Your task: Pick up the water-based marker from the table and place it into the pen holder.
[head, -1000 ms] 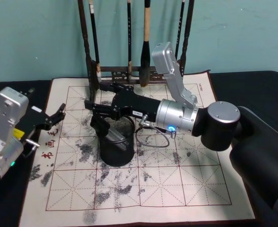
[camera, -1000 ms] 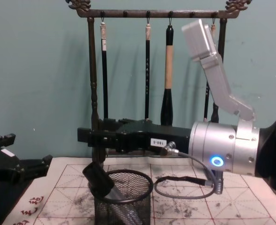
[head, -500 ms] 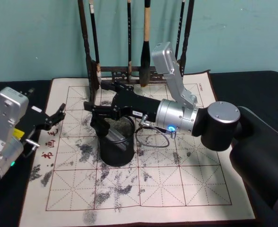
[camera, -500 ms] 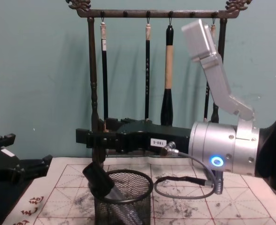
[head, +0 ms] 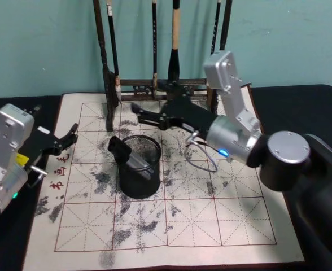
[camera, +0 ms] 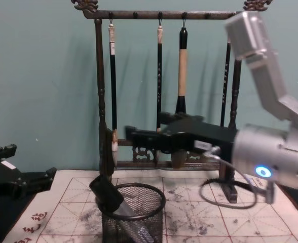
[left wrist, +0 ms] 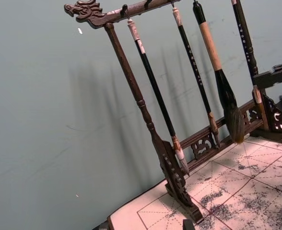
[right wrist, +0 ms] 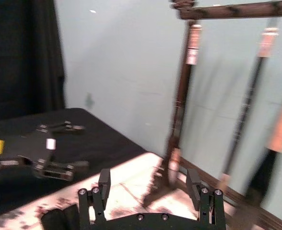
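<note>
The water-based marker point(head: 125, 153) leans inside the pen holder point(head: 141, 175), a black mesh cup on the table's cream felt mat point(head: 211, 220). Its black cap point(camera: 105, 193) sticks out over the rim on the left, and the silver barrel slants down inside the pen holder point(camera: 134, 217). My right gripper point(head: 142, 113) hangs open and holds nothing, behind and above the cup and apart from the marker. The right wrist view shows the two fingers spread with only empty space between them. My left gripper point(head: 68, 140) rests open at the mat's left edge.
A tall dark wooden brush rack point(camera: 102, 106) with several hanging brushes stands along the mat's back edge, just behind my right gripper. A grey cable point(head: 202, 161) loops under the right wrist. The front half of the mat lies bare apart from its ink stains.
My right gripper has pulled back from over the cup toward the rear right and risen, its fingers open. The marker stays leaning in the pen holder. The left arm has not moved.
</note>
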